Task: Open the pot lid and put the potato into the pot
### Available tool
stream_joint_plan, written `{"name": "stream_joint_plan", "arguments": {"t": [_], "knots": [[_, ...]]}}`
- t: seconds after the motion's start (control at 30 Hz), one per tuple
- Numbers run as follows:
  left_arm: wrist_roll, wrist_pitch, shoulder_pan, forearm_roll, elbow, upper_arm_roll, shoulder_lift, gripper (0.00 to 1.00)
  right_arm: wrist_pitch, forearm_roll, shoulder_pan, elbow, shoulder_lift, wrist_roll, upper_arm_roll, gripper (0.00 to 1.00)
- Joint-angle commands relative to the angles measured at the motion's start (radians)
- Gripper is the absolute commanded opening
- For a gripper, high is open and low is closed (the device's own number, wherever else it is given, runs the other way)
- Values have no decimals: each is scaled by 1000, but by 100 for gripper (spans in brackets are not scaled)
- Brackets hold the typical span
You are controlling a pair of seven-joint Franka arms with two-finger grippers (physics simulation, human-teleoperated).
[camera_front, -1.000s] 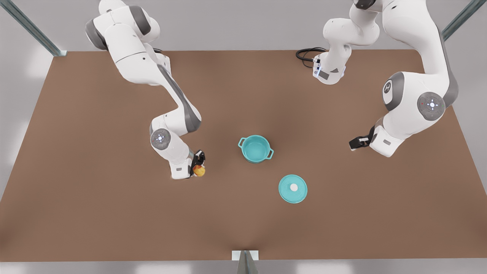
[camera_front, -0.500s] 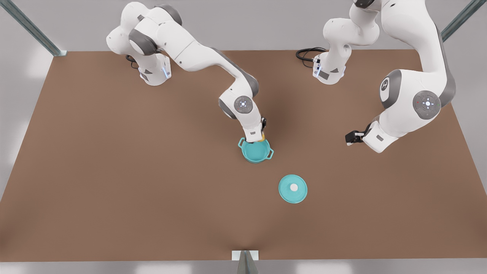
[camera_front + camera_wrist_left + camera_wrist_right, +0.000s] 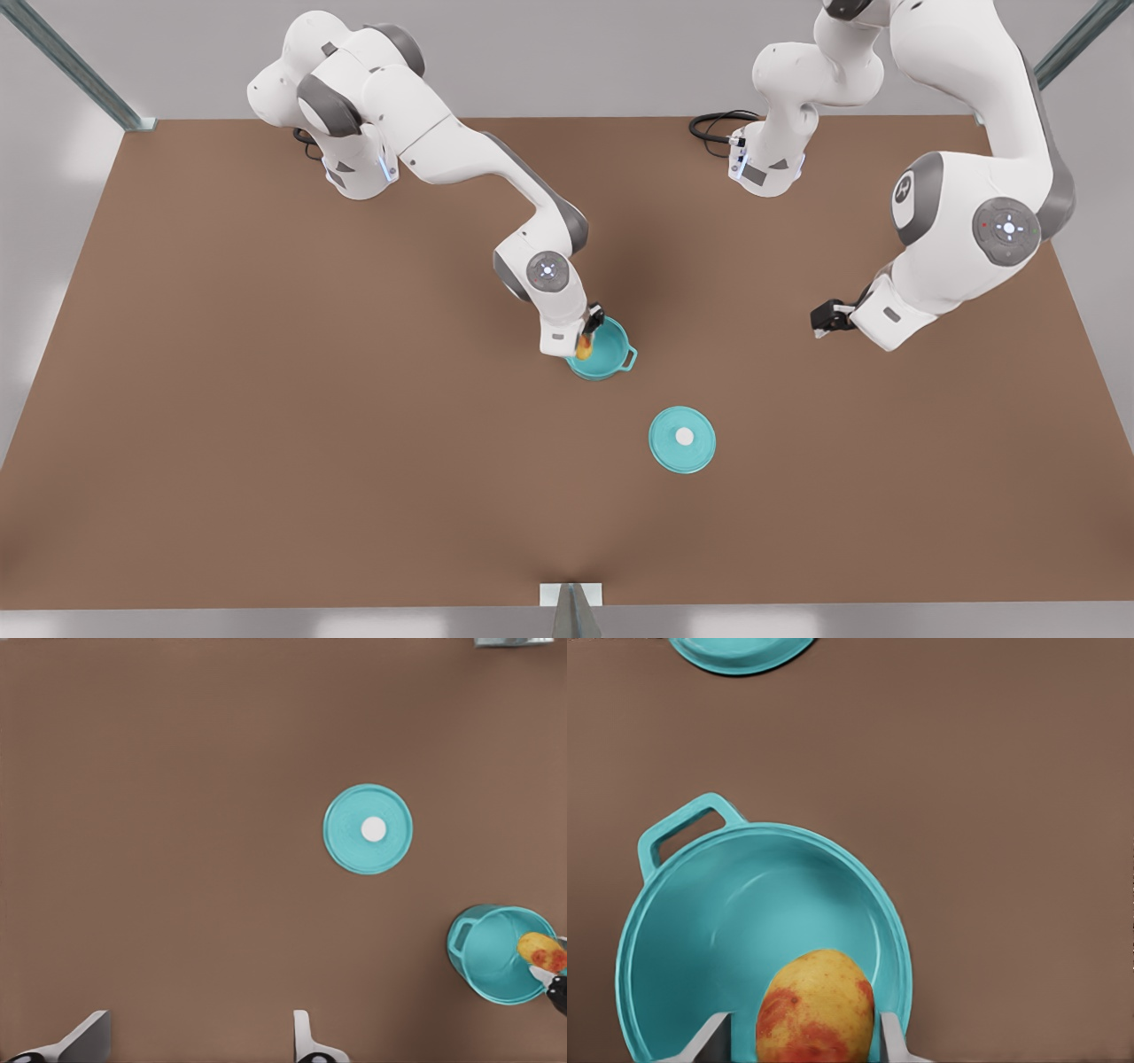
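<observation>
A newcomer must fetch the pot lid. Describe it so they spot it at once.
On the brown table, find the open teal pot near the middle, where the right gripper holds the potato. The pot lid lies flat on the table, apart from the pot, nearer the front edge. It is a flat teal disc with a white knob.

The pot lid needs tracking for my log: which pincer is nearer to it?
Right. The right pincer, holding the potato over the pot, is closer to the pot lid; the left pincer waits farther off.
</observation>
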Motion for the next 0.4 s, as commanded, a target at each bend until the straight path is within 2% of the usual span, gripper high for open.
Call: {"name": "stream_joint_plan", "arguments": {"t": [0.0,0.07,0.1,0.13,0.23,0.3,0.37], "knots": [[7,-4,-3,19,4,-7,-1,100,-1,-4,0,1,-1,235,-1,100],[7,2,-5,19,5,-8,4,100,-3,-4,-3,5,-9,224,-5,100],[5,0,-6,18,5,-7,4,100,-17,-7,-57,7,-58,176,-15,100],[-3,5,-6,19,5,-7,5,100,-113,-8,-155,5,-133,65,-42,100],[-13,6,-5,11,7,-7,7,100,-362,-5,-402,11,-262,-351,-278,100],[-13,6,-5,8,7,-7,7,100,-435,-7,-489,2,-290,-446,-286,100],[-15,8,-5,8,7,-7,10,100,-458,-8,-489,-10,-296,-437,-323,100]]}}
